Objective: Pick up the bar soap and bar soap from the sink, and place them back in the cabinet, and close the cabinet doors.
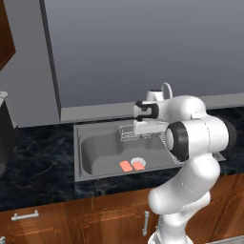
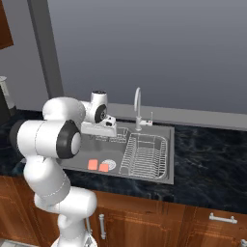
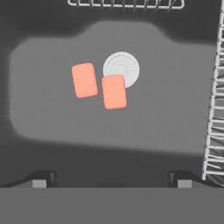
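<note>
— Where are the soaps?

— Both lie flat on the floor of the sink. One bar is just left of the other bar, which overlaps the edge of the drain. The dish rack stands off to the right.

— And your fingers?

— My gripper hangs above them, fingers spread wide, holding nothing.

Left bar soap: salmon-pink, flat, rounded corners — on sink floor just beside the drain.
Right bar soap: same look, lying flat, overlapping the drain's edge.
Spacing: side by side, narrow gap.
Sink: grey metal basin — both bars inside.
</note>
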